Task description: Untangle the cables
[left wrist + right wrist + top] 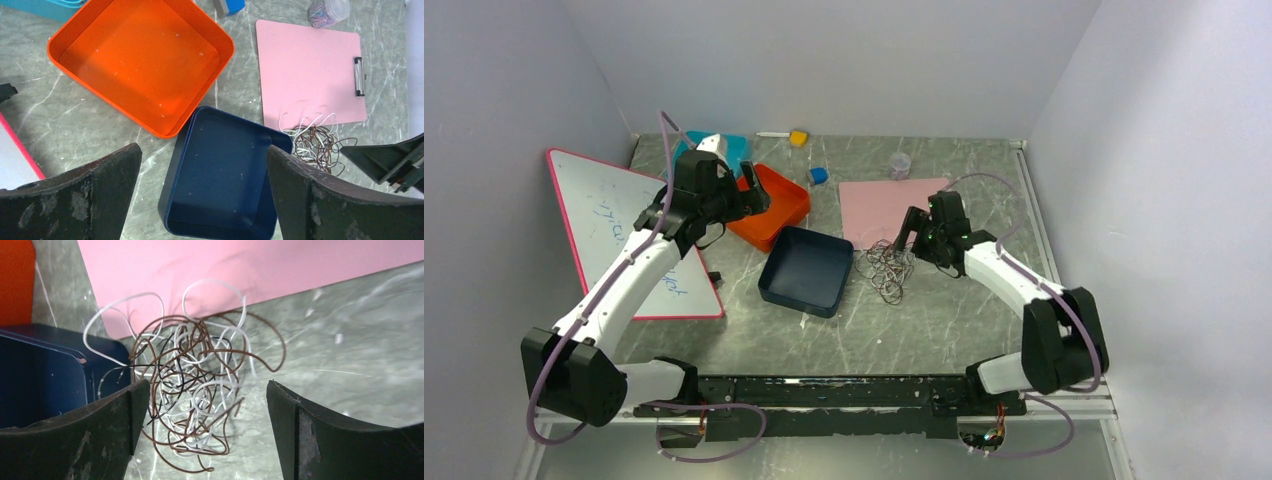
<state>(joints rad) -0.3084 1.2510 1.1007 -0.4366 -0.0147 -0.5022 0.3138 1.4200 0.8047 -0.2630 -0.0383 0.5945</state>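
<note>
The cables [887, 268] are one small tangle of white, brown and black wires on the grey table, between the dark blue tray and the pink clipboard. My right gripper [905, 238] hovers open just behind the tangle. In the right wrist view the cables [192, 390] lie between the spread fingers, closer to the left finger [107, 430], and nothing is gripped. My left gripper [754, 196] is open and empty above the orange tray. Its wrist view looks down past its fingers [75, 195] at both trays, with the cables [315, 145] at the right.
An orange tray [776, 210] and a dark blue tray [807, 272] sit left of the tangle, both empty. A pink clipboard [887, 203] lies behind it. A whiteboard [609, 215] leans at the left. A small jar [900, 165], blue block [819, 176] and yellow block [798, 138] stand at the back.
</note>
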